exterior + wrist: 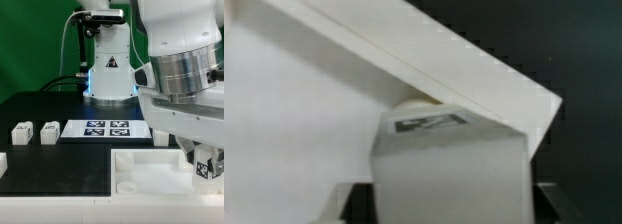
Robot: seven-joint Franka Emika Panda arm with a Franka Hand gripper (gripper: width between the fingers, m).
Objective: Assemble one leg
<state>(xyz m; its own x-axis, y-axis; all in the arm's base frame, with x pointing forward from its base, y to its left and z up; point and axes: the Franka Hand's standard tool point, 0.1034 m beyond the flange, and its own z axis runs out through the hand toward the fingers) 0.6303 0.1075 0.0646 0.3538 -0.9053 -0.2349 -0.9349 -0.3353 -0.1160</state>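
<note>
My gripper [204, 158] is shut on a leg [209, 166], a small white block with a black-and-white tag, held at the right end of the large white tray-like piece [150, 172]. In the wrist view the leg [446, 165] fills the gap between my dark fingers [356, 203]. Its tagged end meets the tray-like piece's angled corner [420, 60]. Two more legs [22, 132] [49, 130] stand on the black table at the exterior view's left.
The marker board [107, 128] lies in the middle of the table in front of the arm's base [108, 75]. A white part [3, 162] shows at the left edge of the exterior view.
</note>
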